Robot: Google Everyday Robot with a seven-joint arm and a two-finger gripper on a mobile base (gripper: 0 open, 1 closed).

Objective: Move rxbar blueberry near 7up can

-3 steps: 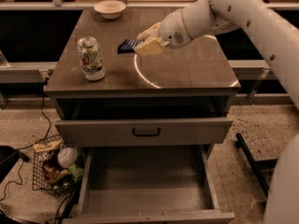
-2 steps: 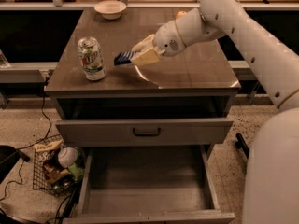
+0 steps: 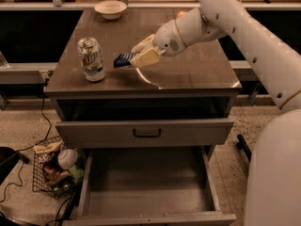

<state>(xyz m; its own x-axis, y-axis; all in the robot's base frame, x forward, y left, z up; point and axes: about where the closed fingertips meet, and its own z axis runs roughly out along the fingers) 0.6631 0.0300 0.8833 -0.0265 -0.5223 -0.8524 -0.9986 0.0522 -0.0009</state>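
Rxbar blueberry (image 3: pixel 122 59) being released by claw (image 3: pixel 135 58), near 7up can (image 3: pixel 91 59), bottom drawer (image 3: pixel 146 192) open

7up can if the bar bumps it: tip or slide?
Can stands upright, tall for its base: a high bump likely tips it. Tabletop looks glossy, so a low nudge probably slides it. Claw is releasing bar beside it.

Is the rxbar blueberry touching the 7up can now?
Apart. The camera view shows a strip of tabletop between the rxbar blueberry, being released by the tool above mid-table, and the 7up can.
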